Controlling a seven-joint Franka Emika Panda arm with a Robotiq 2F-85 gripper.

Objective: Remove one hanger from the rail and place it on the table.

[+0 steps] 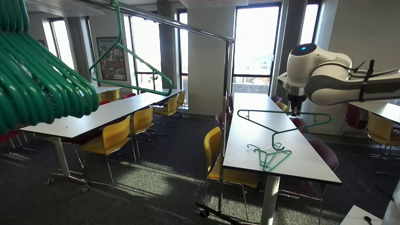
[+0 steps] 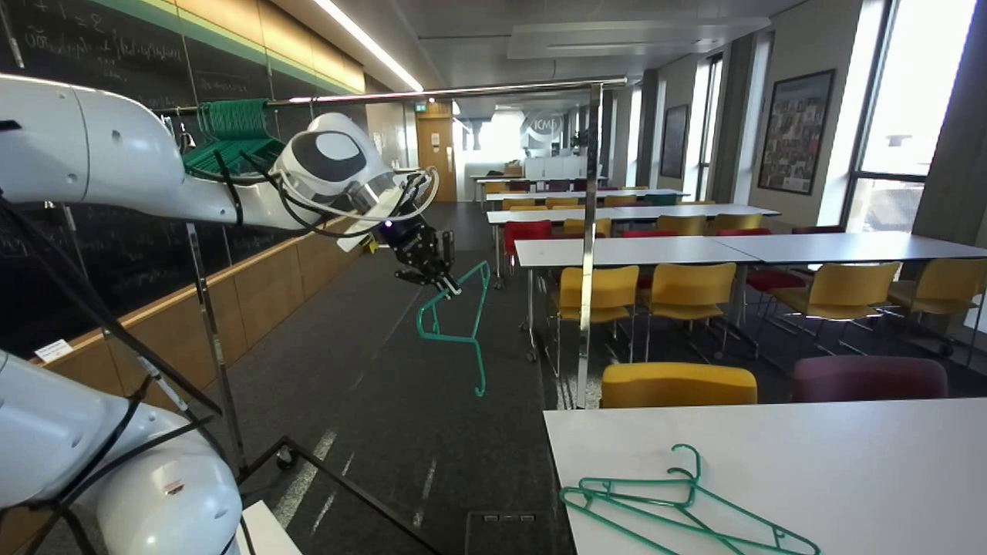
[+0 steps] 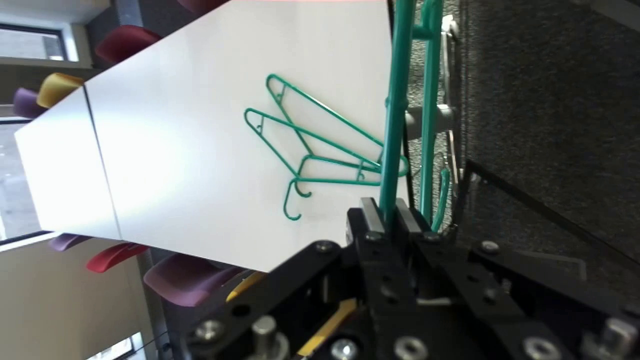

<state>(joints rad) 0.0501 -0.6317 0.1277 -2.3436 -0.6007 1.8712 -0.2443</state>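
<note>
A green hanger [image 3: 396,115] up in the air, nipped by its long bar in the black claw [image 2: 451,290], dangling upside down beneath it, hook lowest, two more hangers [image 3: 340,181] on the white table [image 2: 871,455]

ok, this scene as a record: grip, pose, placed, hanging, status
Grip: gripper shut on a green hanger
Pose: midair, hook down, pinched by its long bar
Placed: two overlapping hangers on the white table
Hanging: a tight bunch of hangers and a lone hanger on the rail
Status: green hanger off the rail, not yet on the table
</note>
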